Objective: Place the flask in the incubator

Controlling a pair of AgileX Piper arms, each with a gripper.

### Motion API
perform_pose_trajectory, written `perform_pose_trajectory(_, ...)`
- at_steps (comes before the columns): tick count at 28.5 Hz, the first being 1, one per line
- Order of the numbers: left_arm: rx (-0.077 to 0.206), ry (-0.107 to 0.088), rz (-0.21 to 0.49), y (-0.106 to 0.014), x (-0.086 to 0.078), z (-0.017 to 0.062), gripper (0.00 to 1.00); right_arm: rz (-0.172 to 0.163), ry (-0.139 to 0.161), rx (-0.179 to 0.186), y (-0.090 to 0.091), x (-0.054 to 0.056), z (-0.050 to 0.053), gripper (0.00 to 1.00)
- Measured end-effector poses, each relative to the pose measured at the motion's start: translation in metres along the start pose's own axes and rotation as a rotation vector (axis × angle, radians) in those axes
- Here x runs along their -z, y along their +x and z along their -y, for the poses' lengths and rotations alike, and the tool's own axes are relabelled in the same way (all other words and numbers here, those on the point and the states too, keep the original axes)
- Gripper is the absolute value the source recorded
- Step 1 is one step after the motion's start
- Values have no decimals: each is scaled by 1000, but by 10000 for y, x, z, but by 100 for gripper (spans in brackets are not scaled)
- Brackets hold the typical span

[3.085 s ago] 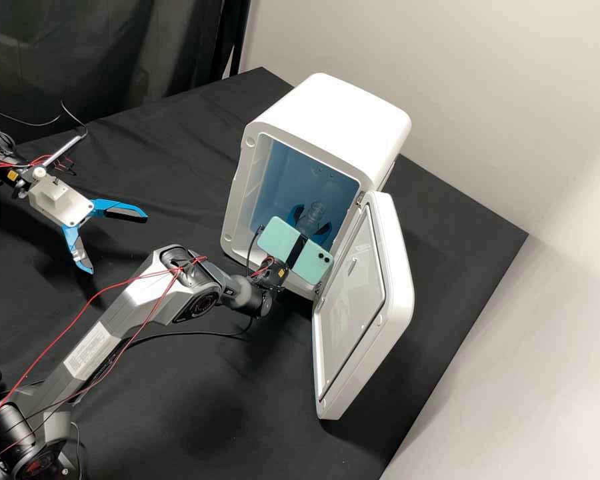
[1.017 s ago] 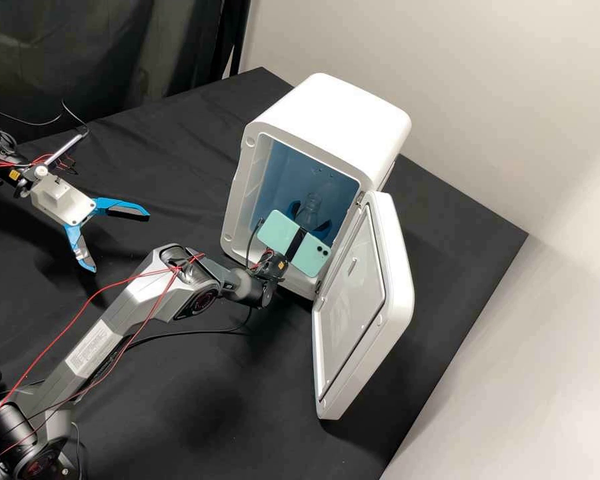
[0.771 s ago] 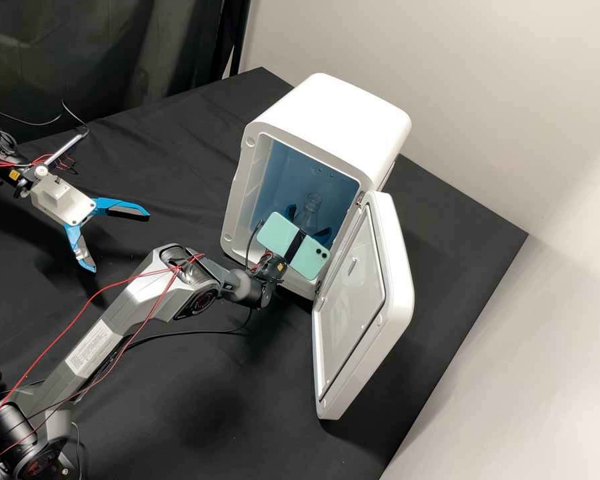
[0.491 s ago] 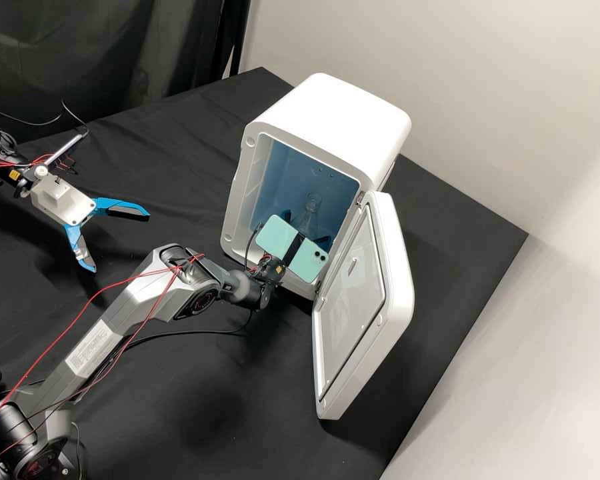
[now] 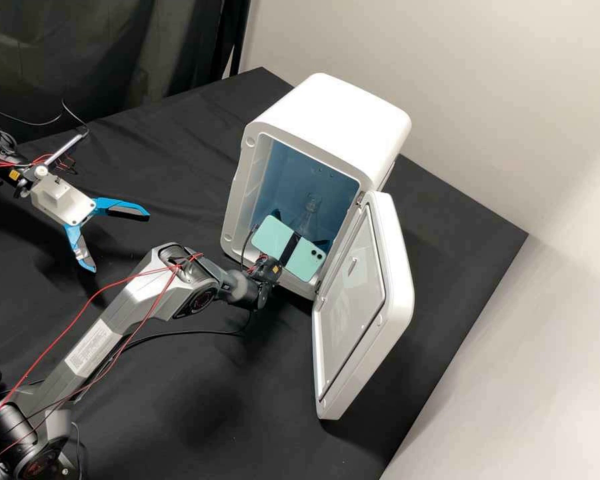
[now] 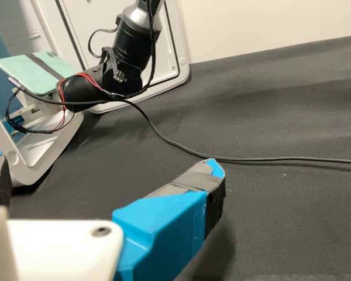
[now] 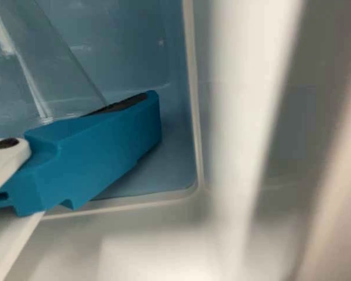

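Two things: where was the flask [image 5: 311, 203], and how would it handle?

Upright on the floor of the open incubator [image 5: 333, 120], the right gripper [image 5: 301, 223] at its base; clamped or loose, I couldn't tell. The left gripper [image 5: 117, 243] hung spread over the bench [image 5: 180, 153]. Thin, slick glass, I judged: light, breakable. Best held low on the cone, gently.

A black-draped bench [image 5: 180, 147] stands against a pale plain wall [image 5: 487, 73], with dark curtains [image 5: 80, 47] hanging behind.
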Motion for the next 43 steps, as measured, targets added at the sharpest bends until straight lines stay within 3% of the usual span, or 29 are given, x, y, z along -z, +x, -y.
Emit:
perform_pose_trajectory(10, 0, 0, 0, 0, 0, 0, 100, 7, 4, 8, -45, 7, 14, 100)
perform_pose_trajectory(16, 0, 0, 0, 0, 0, 0, 100, 13, 9, 16, -155, 73, -1, 100)
perform_pose_trajectory(21, 0, 0, 0, 0, 0, 0, 100, 28, -14, 6, -296, 170, -58, 100)
perform_pose_trajectory(30, 0, 0, 0, 0, 0, 0, 100, -11, -12, -45, -517, 366, -165, 100)
perform_pose_trajectory(33, 0, 0, 0, 0, 0, 0, 100, -23, -18, -53, -593, 399, -161, 100)
perform_pose_trajectory(43, 0, 0, 0, 0, 0, 0, 100, -29, 10, -62, -878, 466, -115, 100)
